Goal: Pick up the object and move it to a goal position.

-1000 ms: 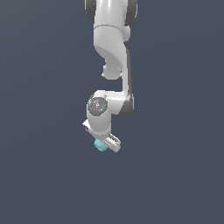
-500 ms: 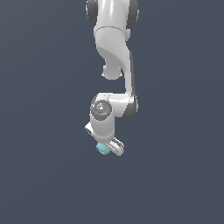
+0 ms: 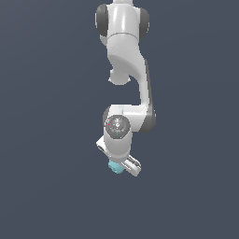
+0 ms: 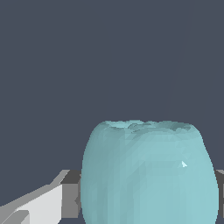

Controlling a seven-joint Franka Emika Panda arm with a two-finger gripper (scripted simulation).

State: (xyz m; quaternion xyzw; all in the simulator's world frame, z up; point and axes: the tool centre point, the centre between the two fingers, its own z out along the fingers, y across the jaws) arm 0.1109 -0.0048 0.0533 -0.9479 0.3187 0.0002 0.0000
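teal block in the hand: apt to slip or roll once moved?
The teal block has bulging, rounded sides, so its contact with the hand is probably small; it may twist or slip. Smooth surface suggests low friction. Looks rigid, and unlikely to deform.

object | light teal, rounded block | upright | between fingers

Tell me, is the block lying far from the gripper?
No, the block sits right between the gripper's fingers, filling the wrist view.
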